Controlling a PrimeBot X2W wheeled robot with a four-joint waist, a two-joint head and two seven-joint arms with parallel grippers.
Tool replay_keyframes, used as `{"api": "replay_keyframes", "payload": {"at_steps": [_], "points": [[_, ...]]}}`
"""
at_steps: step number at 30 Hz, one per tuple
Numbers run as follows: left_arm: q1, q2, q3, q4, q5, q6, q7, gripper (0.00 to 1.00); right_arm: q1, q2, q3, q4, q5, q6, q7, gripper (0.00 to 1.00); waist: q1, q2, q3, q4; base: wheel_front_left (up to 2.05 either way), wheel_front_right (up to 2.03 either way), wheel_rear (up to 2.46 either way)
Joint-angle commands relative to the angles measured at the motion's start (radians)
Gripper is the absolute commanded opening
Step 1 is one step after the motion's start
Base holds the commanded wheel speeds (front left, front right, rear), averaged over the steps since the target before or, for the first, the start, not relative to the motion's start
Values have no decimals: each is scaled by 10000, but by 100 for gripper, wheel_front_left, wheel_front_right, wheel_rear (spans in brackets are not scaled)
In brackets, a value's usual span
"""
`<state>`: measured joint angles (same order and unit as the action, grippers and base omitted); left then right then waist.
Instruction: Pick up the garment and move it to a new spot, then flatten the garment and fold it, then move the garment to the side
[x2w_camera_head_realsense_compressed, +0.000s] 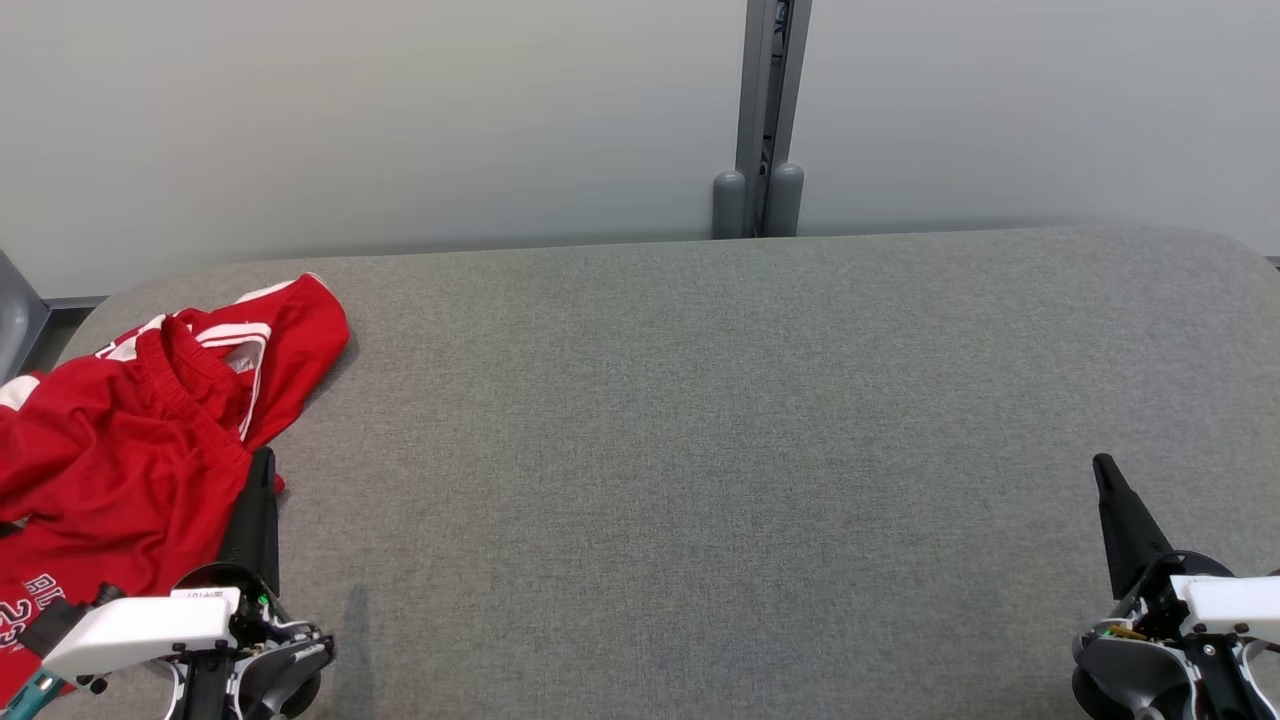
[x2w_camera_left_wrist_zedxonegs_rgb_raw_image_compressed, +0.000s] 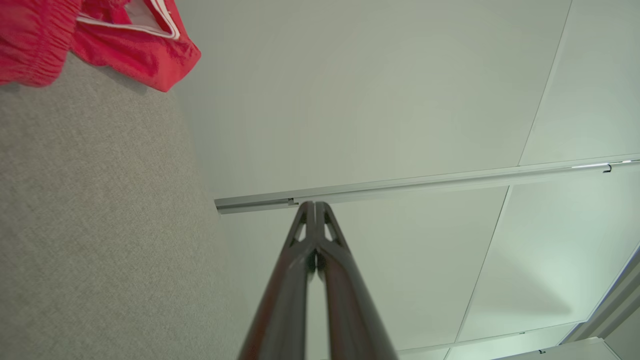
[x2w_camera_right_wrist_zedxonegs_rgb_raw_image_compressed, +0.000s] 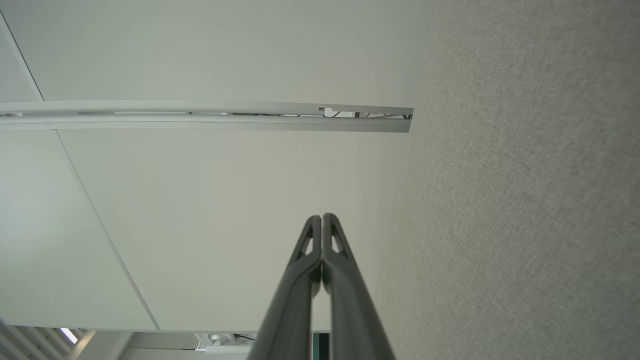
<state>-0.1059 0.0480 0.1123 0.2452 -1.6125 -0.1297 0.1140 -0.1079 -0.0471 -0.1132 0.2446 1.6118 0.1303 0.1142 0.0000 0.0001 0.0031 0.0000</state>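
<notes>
One red sports garment (x2w_camera_head_realsense_compressed: 120, 440), thin smooth knit, crumpled, with a gathered elastic band, white stripe trim and white print at the lower left of the head view. It lay at the left end of the table (x2w_camera_head_realsense_compressed: 700, 400) and ran off the frame's left edge. In the left wrist view it sat in the upper left corner (x2w_camera_left_wrist_zedxonegs_rgb_raw_image_compressed: 135, 50).

Two grippers, long dark tapered fingers. My left gripper (x2w_camera_head_realsense_compressed: 263, 465) was pressed together and held nothing (x2w_camera_left_wrist_zedxonegs_rgb_raw_image_compressed: 315, 207); its tip showed right at the garment's lower right edge, contact unclear. My right gripper (x2w_camera_head_realsense_compressed: 1103, 468) was at the lower right, also pressed together and holding nothing (x2w_camera_right_wrist_zedxonegs_rgb_raw_image_compressed: 321, 220), well apart from the garment.

The table had a grey woven fabric top with rounded far corners. Behind it was a pale smooth panelled wall (x2w_camera_head_realsense_compressed: 400, 120) and one grey metal post (x2w_camera_head_realsense_compressed: 765, 100) with two rounded caps (x2w_camera_head_realsense_compressed: 729, 205) at its base.
</notes>
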Motion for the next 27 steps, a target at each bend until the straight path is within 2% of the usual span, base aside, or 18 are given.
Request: {"api": "replay_keyframes", "payload": {"at_steps": [1, 8, 9, 21, 27], "points": [[-98, 51, 38, -2, -5, -27, 25, 0, -50, -76, 3, 20, 21, 9, 24, 0, 0, -1, 0, 0, 0, 0, 0], [-98, 51, 38, -2, -5, -27, 25, 0, -50, -76, 3, 20, 21, 9, 24, 0, 0, -1, 0, 0, 0, 0, 0], [0, 0, -1, 0, 0, 0, -1, 100, 0, 0, 1, 0, 0, 0, -1, 100, 0, -1, 0, 0, 0, 0, 0], [373, -129, -409, 318, 59, 1, -358, 100, 368, 151, 340, 249, -14, -11, -361, 100, 0, -1, 1, 13, 0, 0, 0], [316, -112, -660, 350, 450, 0, -649, 100, 338, 132, 468, 185, -645, -8, -653, 100, 0, -1, 0, 23, 0, 0, 0]]}}
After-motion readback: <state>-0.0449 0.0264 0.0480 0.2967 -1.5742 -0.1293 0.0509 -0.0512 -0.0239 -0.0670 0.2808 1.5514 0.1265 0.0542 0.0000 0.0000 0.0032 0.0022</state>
